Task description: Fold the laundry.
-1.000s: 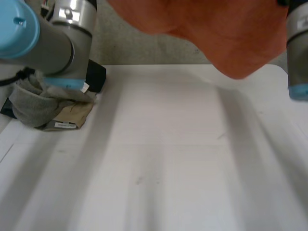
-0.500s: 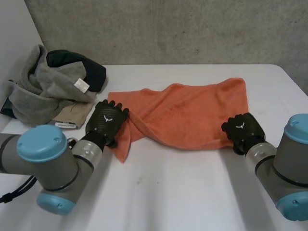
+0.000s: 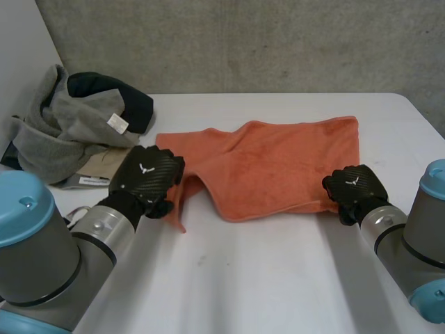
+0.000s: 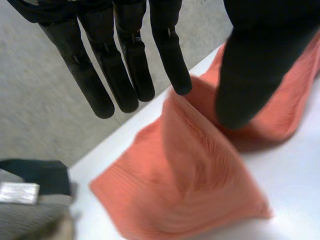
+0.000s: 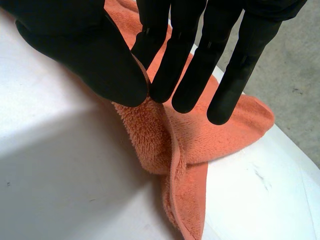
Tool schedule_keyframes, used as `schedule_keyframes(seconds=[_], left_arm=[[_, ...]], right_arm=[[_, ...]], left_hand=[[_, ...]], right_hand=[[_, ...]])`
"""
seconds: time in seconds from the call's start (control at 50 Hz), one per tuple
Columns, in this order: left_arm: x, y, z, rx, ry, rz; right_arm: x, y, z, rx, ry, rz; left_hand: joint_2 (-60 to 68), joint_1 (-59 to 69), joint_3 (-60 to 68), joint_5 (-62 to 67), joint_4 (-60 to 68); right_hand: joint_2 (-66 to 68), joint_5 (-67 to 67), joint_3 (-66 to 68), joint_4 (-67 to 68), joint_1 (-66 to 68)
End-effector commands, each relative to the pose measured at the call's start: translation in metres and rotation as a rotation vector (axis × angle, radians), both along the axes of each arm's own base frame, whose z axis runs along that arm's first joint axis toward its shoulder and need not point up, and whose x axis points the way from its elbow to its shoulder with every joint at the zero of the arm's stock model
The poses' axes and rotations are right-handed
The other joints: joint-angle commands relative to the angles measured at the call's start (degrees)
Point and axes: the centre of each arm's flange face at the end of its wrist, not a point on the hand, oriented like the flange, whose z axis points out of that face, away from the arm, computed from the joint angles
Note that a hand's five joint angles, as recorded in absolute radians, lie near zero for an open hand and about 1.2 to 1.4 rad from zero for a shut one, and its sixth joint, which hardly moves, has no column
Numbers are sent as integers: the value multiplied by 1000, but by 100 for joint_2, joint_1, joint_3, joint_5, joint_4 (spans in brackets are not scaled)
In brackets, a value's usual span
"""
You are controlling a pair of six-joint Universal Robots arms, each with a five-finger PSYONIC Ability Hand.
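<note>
- The worktop (image 3: 264,278) lies bare on the near side of the towel (image 3: 278,163).
- The right robot hand (image 3: 353,189) sits at the towel's near right corner. Its thumb and fingers (image 5: 167,70) are clamped on the hem, probably to keep that corner in check for a fold.
- The left robot hand (image 3: 147,179) is at the towel's near left corner, where the cloth stands up in a ridge and a flap trails toward the near side. I cannot tell whether this hand grips the cloth.
- With one hand at each near corner, the pair looks set to draw the near edge taut and carry it over.
- The towel is orange terry and lies mostly flat, its long side running across. The far edge is fairly straight, the left part is creased, and the near edge runs aslant. It is not yet folded.
- Just off the towel's far left corner, a heap (image 3: 69,132) of grey, dark and tan clothes seems to be waiting its turn.
- Beyond the towel's far edge stands a grey wall (image 3: 243,42).
</note>
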Motion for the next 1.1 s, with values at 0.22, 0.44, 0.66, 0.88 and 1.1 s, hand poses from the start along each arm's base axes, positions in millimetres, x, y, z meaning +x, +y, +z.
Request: schedule_keyframes(seconds=[0.22,0.44,0.66,0.88,1.1], left_arm=[[1,-9,6,62,80,142],[-9,5,-40,237,19,181],[-14,-5,-71,279,-42,212],[-23,-42,-77,213,19,248],[-16,-37,-38,137,85,245]], right_arm=[[-1,1,-2,4,4,5],[-4,-2,-2,5,3,-8],[-2,-2,-1,2,3,-6],[-3,-2,0,7,-2,-12],[-43,-30,49,138,-153,-165]], left_hand=[[-2393,-2703,-2315,-2322,-2341],[-2494,-2804,-2416,-2423,-2442],[-1989,-2300,-1912,-1919,-1938],[3476,3165,3554,3547,3528],[3476,3165,3554,3547,3528]], right_hand=[[1202,1122,1166,1134,1516],[1202,1122,1166,1134,1516],[1202,1122,1166,1134,1516],[-2594,-2675,-2631,-2663,-2280],[-5032,-5113,-5069,-5101,-4718]])
